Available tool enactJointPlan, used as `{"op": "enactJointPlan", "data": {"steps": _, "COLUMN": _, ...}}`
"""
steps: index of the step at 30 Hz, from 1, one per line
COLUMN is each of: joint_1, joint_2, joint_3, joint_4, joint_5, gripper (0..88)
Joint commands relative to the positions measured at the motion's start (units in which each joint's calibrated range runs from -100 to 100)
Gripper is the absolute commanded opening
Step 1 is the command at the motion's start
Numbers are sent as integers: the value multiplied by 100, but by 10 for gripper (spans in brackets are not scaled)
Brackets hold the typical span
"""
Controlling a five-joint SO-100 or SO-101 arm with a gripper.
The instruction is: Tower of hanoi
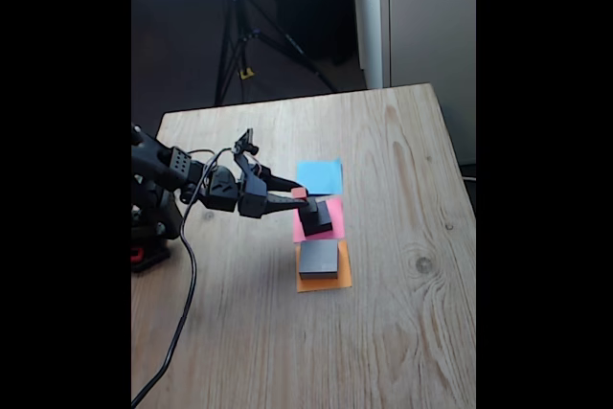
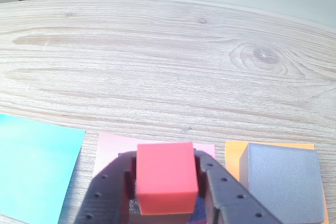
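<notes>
1. Your gripper (image 2: 167, 203) has its two black fingers (image 2: 107, 192) pressed against the left and right faces of the red cube (image 2: 167, 178), so it holds that cube; in the fixed view the same gripper (image 1: 303, 198) reaches from the left toward the pink paper square (image 1: 333, 208).
2. You work on a pale wooden table (image 1: 402, 332) with plain grain and a round knot (image 2: 262, 54). Behind the table the room is dark, with a black tripod (image 1: 241, 35) on the floor and a light wall panel (image 1: 421, 16) to its right.
3. Take the pink paper square as your landmark. The red cube sits over it in the wrist view, its top face square to the camera and its edges roughly parallel to the paper's edges; being a cube, it has no long axis.
4. Beneath the cube on the pink square you can see a black block (image 1: 316, 217); how many blocks are stacked there cannot be told.
5. Nearer the camera than the pink square in the fixed view, a grey block (image 1: 319, 258) lies flat on the orange paper square (image 1: 326, 283), edges roughly aligned with it.
6. Beyond the pink square lies the blue paper square (image 1: 320, 176).
</notes>
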Motion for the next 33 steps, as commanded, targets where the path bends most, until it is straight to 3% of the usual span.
{"op": "enactJointPlan", "data": {"steps": 1, "joint_1": -69, "joint_2": -11, "joint_3": -75, "joint_4": -148, "joint_5": 19, "gripper": 2}}
{"op": "enactJointPlan", "data": {"steps": 15, "joint_1": -144, "joint_2": 738, "joint_3": -184, "joint_4": -827, "joint_5": -81, "gripper": 2}}
{"op": "enactJointPlan", "data": {"steps": 26, "joint_1": -69, "joint_2": 836, "joint_3": -339, "joint_4": -836, "joint_5": -449, "gripper": 2}}
{"op": "enactJointPlan", "data": {"steps": 33, "joint_1": -27, "joint_2": 836, "joint_3": -248, "joint_4": -836, "joint_5": -315, "gripper": 34}}
